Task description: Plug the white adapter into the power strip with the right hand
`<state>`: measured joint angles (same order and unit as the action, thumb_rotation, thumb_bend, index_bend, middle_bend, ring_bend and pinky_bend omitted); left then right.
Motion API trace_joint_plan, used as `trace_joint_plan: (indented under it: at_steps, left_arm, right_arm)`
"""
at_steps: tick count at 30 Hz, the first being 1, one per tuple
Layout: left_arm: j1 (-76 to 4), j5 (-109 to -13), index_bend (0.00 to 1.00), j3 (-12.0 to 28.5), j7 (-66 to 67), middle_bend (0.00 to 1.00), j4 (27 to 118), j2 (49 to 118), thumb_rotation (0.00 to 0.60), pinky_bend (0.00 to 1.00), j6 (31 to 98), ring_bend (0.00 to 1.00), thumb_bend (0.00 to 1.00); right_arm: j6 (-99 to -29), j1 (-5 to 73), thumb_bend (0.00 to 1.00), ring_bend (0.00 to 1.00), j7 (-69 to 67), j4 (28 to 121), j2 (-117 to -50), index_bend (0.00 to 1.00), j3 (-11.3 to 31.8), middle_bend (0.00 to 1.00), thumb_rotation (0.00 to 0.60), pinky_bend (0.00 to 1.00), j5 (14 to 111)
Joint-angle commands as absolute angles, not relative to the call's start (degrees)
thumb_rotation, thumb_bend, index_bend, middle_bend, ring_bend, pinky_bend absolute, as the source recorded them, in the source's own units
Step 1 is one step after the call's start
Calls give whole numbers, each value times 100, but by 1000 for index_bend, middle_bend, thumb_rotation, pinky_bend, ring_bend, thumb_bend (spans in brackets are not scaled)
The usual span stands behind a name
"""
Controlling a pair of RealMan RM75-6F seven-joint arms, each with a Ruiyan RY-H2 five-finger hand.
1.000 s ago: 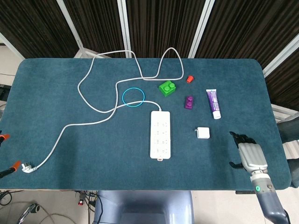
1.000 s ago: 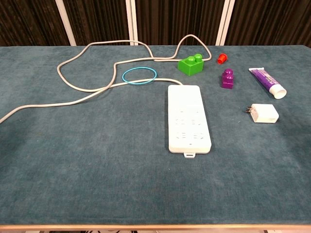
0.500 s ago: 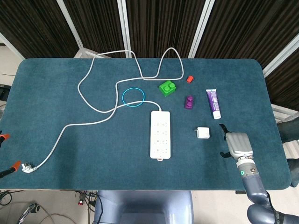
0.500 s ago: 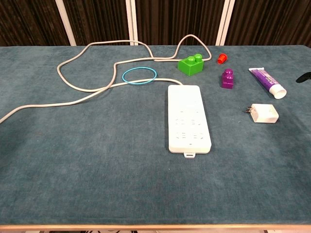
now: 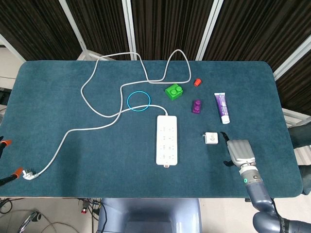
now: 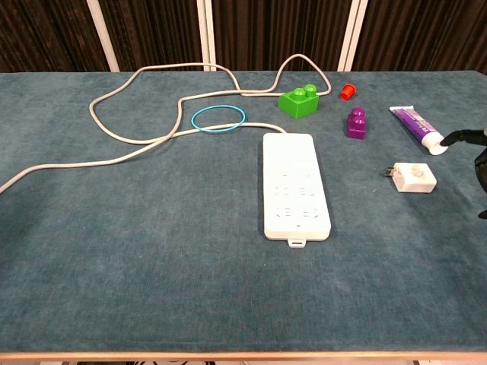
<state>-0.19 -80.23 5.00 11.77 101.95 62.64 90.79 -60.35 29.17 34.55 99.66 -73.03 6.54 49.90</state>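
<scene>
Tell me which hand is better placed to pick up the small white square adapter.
The right hand: it hovers just beside the small white square adapter, fingers apart. No left hand appears in either view.

Right hand (image 5: 239,151) just right of the white adapter (image 5: 211,138), not gripping it, fingers apart. Adapter lies flat, prongs toward the power strip (image 5: 166,139). Purple tube (image 5: 222,107) and purple block (image 5: 196,107) sit beyond it on the table (image 5: 97,160).

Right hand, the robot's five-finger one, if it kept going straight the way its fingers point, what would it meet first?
Most likely the small white square adapter: the right hand points up and left toward it, just short of touching. Height above the table is unclear.
</scene>
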Motion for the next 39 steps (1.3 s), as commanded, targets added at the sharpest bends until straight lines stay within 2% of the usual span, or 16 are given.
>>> trace_joint_plan:
  at_steps: [1, 11, 39]
  left_arm:
    - [-22, -8013, 213, 501, 1177, 100, 10194, 6262, 600, 53, 9069, 39, 133]
    - [-36, -7999, 213, 503, 1177, 100, 10182, 6270, 600, 53, 9043, 39, 133]
    - [-46, -7993, 213, 536, 1121, 103, 10122, 6286, 600, 53, 9071, 39, 133]
  right_arm:
    - [-6021, 2948, 240, 596, 3495, 9965, -7341, 105, 605, 576, 600, 582, 4949]
    - [-5946, 3061, 240, 597, 3593, 10000, -7410, 105, 444, 576, 600, 582, 4861]
    - [-5703, 3439, 240, 601, 3597, 9676, -7699, 122, 361, 577, 600, 582, 4327]
